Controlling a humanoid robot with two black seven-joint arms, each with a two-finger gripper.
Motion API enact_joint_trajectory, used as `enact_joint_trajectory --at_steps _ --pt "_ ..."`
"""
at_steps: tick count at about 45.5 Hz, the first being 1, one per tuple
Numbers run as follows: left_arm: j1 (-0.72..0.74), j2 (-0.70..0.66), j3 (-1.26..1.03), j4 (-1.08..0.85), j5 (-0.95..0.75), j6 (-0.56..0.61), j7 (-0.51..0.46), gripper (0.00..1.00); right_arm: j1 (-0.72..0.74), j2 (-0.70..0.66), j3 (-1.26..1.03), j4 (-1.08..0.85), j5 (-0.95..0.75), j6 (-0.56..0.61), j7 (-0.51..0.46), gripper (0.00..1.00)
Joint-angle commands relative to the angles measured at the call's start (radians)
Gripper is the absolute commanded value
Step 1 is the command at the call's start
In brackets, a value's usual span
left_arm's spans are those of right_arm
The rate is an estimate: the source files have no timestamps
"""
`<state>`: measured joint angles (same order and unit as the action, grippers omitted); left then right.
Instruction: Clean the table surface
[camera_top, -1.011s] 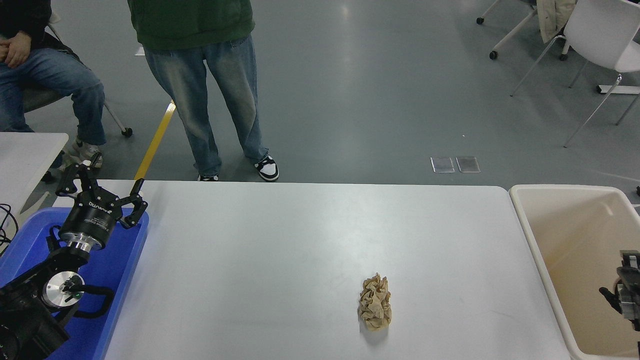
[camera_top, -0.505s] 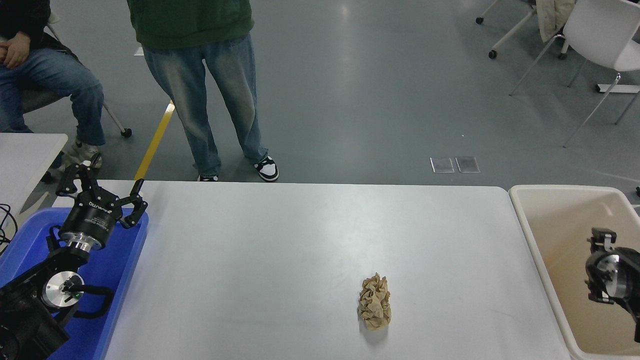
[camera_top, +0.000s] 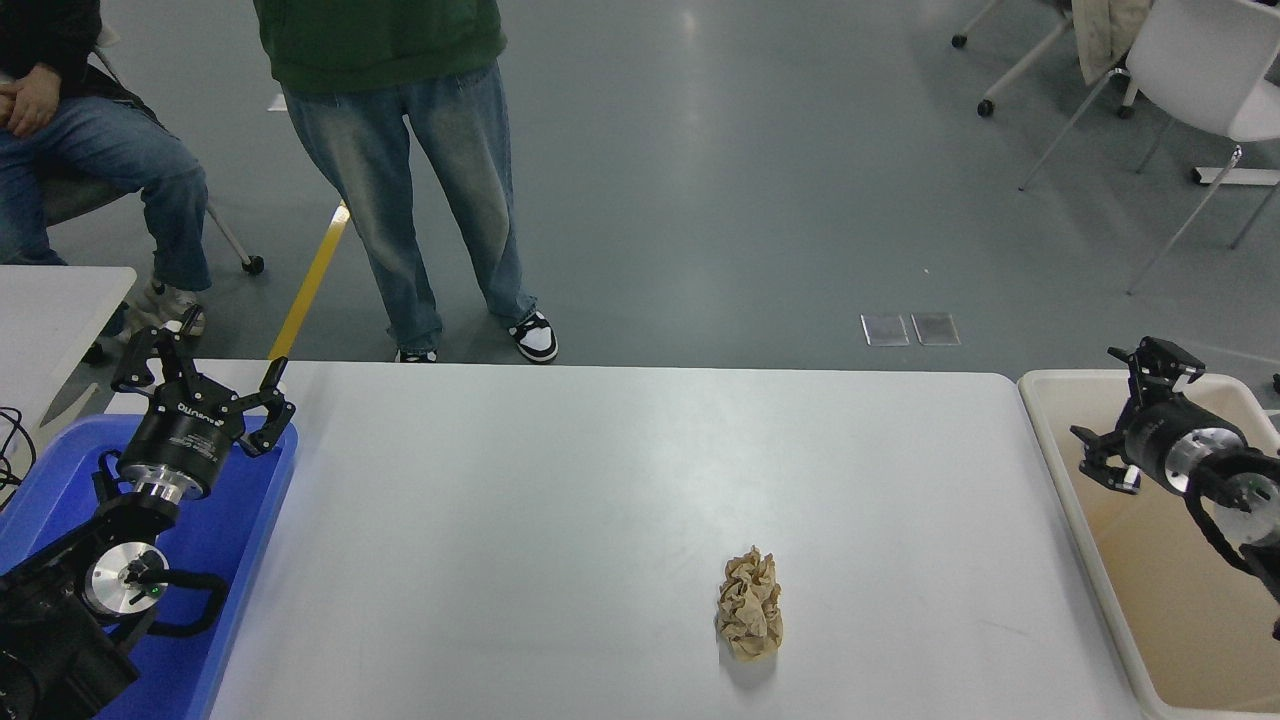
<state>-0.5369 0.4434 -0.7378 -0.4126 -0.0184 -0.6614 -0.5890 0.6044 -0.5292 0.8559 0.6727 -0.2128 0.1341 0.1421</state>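
White matte table surface (camera_top: 560, 500) bears 1 crumpled, light brown paper wad (camera_top: 750, 606); our spread right gripper (camera_top: 1118, 420) should pinch its soft middle.

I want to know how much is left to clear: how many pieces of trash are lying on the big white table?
1. A crumpled brown paper wad lies on the table surface, near its front edge, right of centre. No gripper touches it.

1. A robotics lab: I work at a white table surface (camera_top: 560, 470) on a bare grey floor (camera_top: 720, 190) with a yellow line (camera_top: 310, 285).
2. Wheeled chairs (camera_top: 1190, 70) and two onlookers (camera_top: 400, 150) ring my bench.
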Motion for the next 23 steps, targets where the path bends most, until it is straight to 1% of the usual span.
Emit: enact_joint_trajectory --at_steps 1,5,10,15,19,23 --pt "0.0 0.001 0.0 0.0 0.0 -0.001 0.0 1.0 -0.061 0.041 0.077 0.126 -0.072 0.047 0.238 1.0" --pt "0.0 0.0 0.0 0.0 0.0 -0.001 0.0 1.0 -0.077 0.075 0.075 0.143 -0.079 0.047 0.241 1.0" --pt "0.0 0.0 0.0 0.0 0.0 -0.001 0.0 1.0 -0.129 0.112 0.081 0.171 -0.079 0.05 0.261 1.0" --pt "0.0 0.0 0.0 0.0 0.0 -0.001 0.0 1.0 -0.155 0.135 0.066 0.188 -0.091 0.05 0.327 1.0" --pt "0.0 0.0 0.0 0.0 0.0 0.0 0.0 1.0 -0.161 0.152 0.064 0.173 -0.14 0.042 0.341 1.0" --pt "0.0 0.0 0.0 0.0 0.0 -0.001 0.0 1.0 -0.147 0.185 0.075 0.137 -0.174 0.006 0.353 1.0"
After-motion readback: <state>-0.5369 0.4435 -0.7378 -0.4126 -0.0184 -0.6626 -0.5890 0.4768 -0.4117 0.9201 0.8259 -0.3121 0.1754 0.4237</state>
